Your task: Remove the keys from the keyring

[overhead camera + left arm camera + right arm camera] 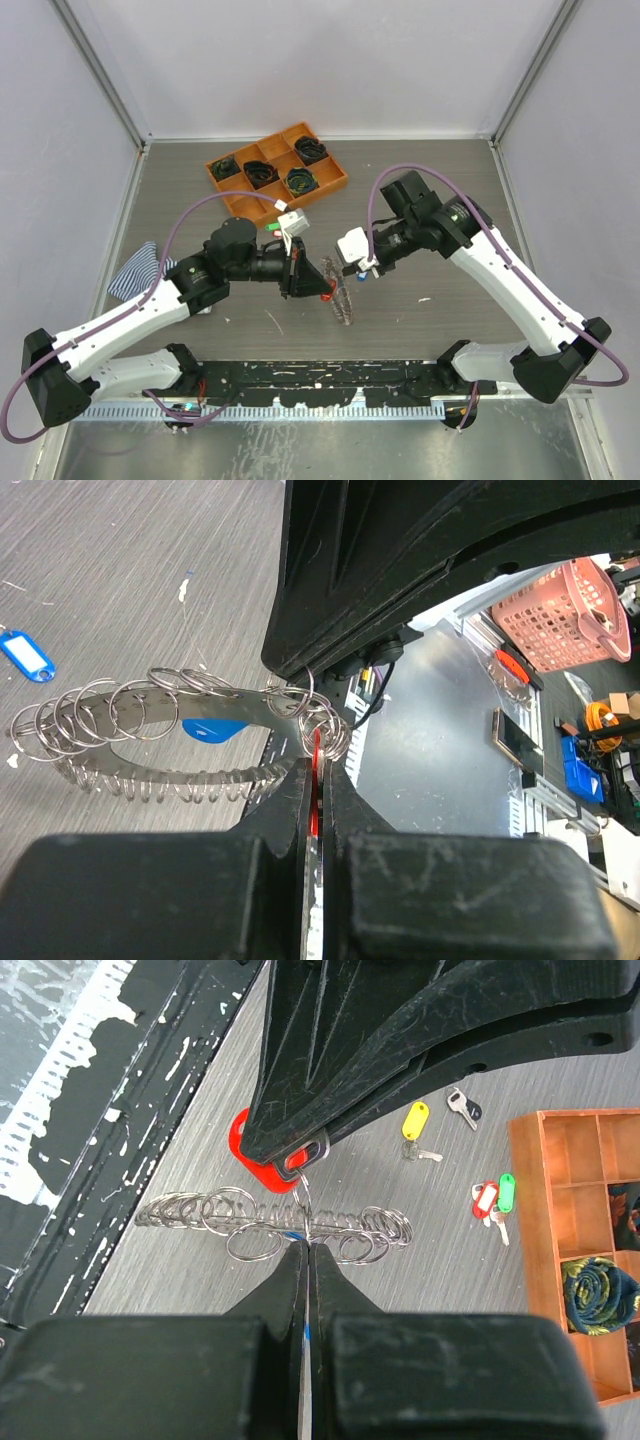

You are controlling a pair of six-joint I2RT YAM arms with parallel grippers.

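Left hand (318, 768) is clenched on the red-tagged key (250, 1155), red plastic showing between its fingers. Right hand (303, 1255), tip to tip with it, is clamped shut on the keyring (235, 704), which is held up between them over the desk (440, 200). A sliver of blue at its tips may mean a blue tag is pinched too; hard to say. This looks like the working-off step: the red key's small loop needs walking round and off the wire, one hand steadying, the other pulling. Out on the desk lie a yellow-tagged key (413, 1118), a red-and-green pair (490, 1200) and a blue-tagged key (25, 655). The crowd of split rings is the snag risk. The orange tray (523, 1220) of black coils sits well apart.
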